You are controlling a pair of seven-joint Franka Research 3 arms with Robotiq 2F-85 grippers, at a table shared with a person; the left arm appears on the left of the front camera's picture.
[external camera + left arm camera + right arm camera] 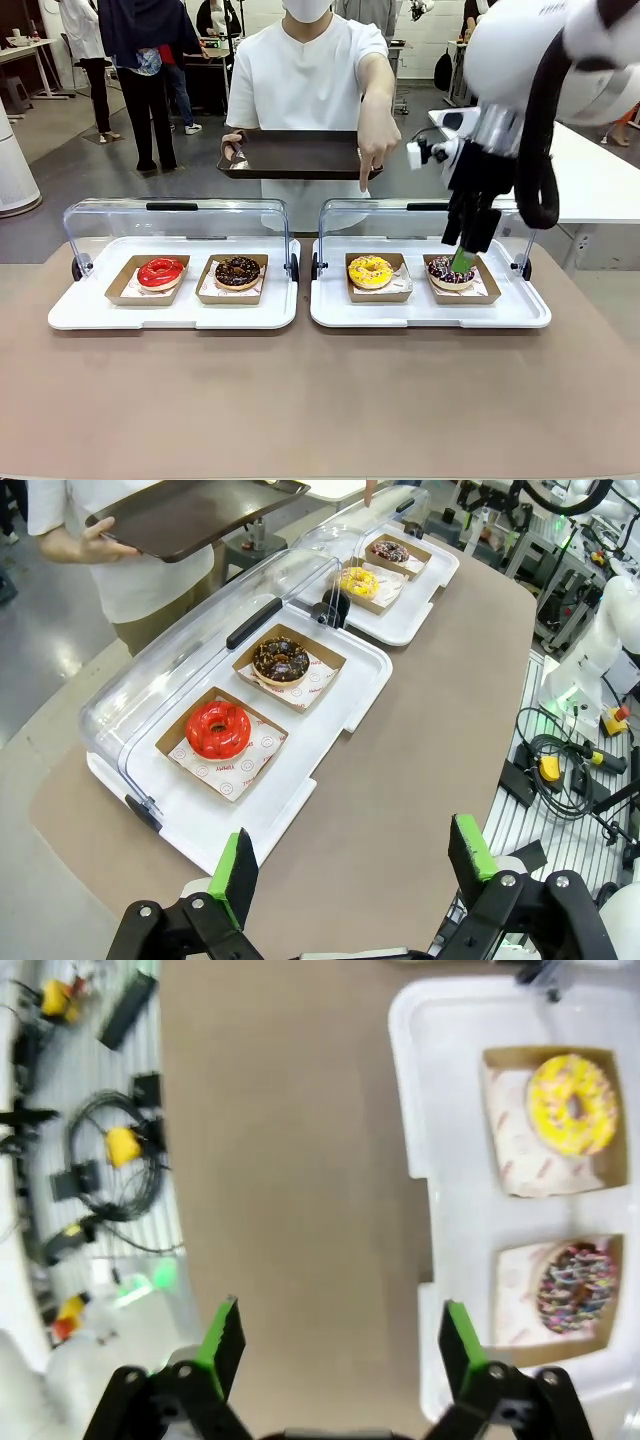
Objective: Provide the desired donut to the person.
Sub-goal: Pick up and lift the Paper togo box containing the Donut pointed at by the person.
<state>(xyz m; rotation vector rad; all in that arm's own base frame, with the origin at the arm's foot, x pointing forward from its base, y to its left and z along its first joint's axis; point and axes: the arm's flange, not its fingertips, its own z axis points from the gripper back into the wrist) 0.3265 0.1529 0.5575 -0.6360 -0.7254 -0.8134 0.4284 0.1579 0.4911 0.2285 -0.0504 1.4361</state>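
The person (pixel 305 80) stands across the table holding a dark tray (pixel 290 155) in one hand. The other hand's finger (pixel 366 180) points down above the yellow donut (pixel 370 270). That donut sits in a cardboard tray beside a chocolate donut with sprinkles (pixel 447 270). My right gripper (pixel 462 255) hangs open over the bare table in front of the sprinkled donut, holding nothing. In the right wrist view, my right gripper (pixel 340 1325) frames bare table, with the yellow donut (pixel 572 1103) and sprinkled donut (pixel 575 1288) off to one side. My left gripper (pixel 355 850) is open and empty above the near table edge.
A second white tray (pixel 80 310) on the left holds a red glazed donut (pixel 160 272) and a chocolate donut (pixel 237 270). Clear lids (pixel 180 225) stand open behind both trays. The white tray (pixel 520 310) on the right has bare brown table in front of it. Bystanders stand far back.
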